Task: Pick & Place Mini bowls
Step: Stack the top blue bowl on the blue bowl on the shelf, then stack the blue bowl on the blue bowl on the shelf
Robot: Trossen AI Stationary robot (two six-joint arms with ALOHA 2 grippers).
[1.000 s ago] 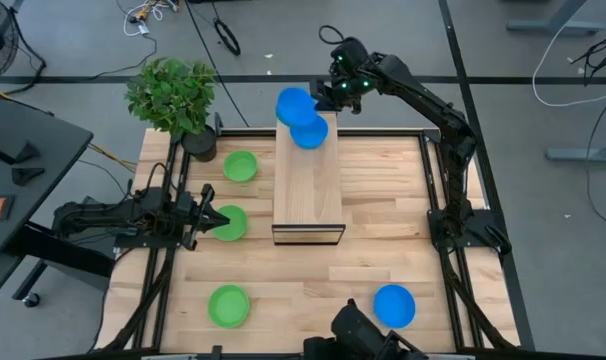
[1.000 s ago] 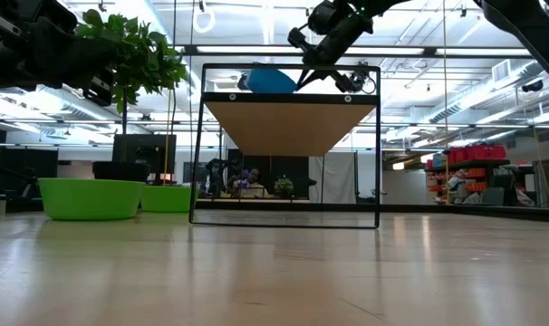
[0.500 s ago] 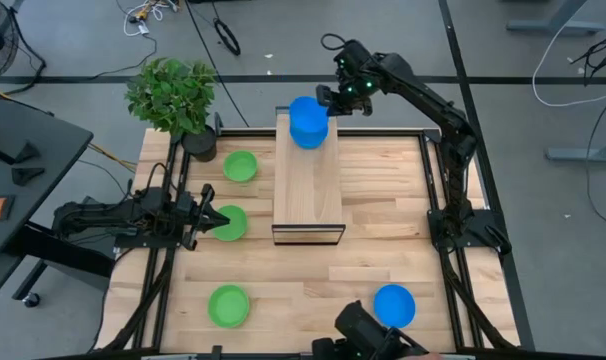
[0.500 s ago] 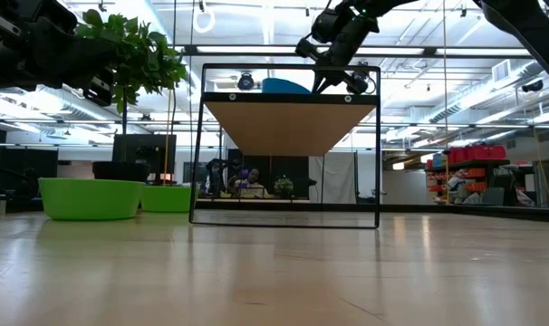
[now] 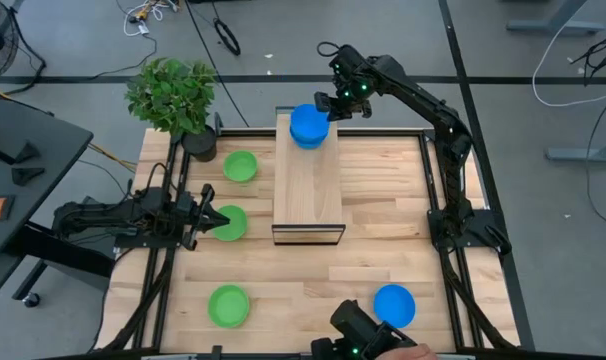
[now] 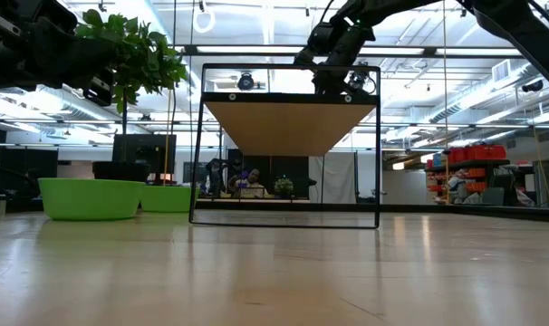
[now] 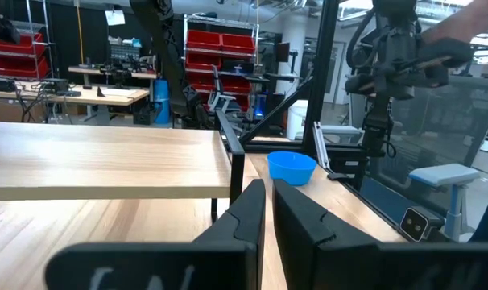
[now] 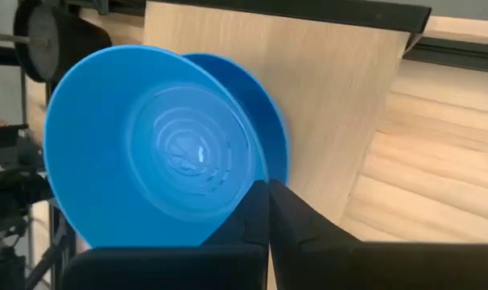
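Two blue mini bowls show at the far end of the raised wooden platform [image 5: 308, 190]. One [image 5: 311, 139] rests on the platform top. The other [image 5: 307, 119] is tilted just over it, with my right gripper [image 5: 330, 103] shut on it. Three green bowls [image 5: 240, 166] [image 5: 231, 222] [image 5: 228, 305] and a third blue bowl [image 5: 394, 305] sit on the table. My left gripper [image 5: 205, 222] waits shut high above the left part of the middle green bowl, nothing between its fingers [image 7: 252, 205]. My right gripper pinches the upper blue bowl by its rim [image 8: 256, 179] between its two fingers, on the side toward the table's right. The fingers slant down from the far right. The bowl is tilted, its hollow facing the gripper, over the lower blue bowl [image 8: 272, 121]; whether the two touch cannot be told.
A potted leafy plant [image 5: 173, 95] stands at the table's far left corner. The platform's black frame [image 6: 288, 145] stands mid-table. A dark camera unit [image 5: 368, 335] sits at the near edge, with a person's hand [image 5: 415, 352] beside it.
My right gripper has tipped further downward and sunk, carrying the blue bowl from off the platform's far left corner toward the right and near, over the other blue bowl. In the low view the bowl has dropped behind the frame's top bar.
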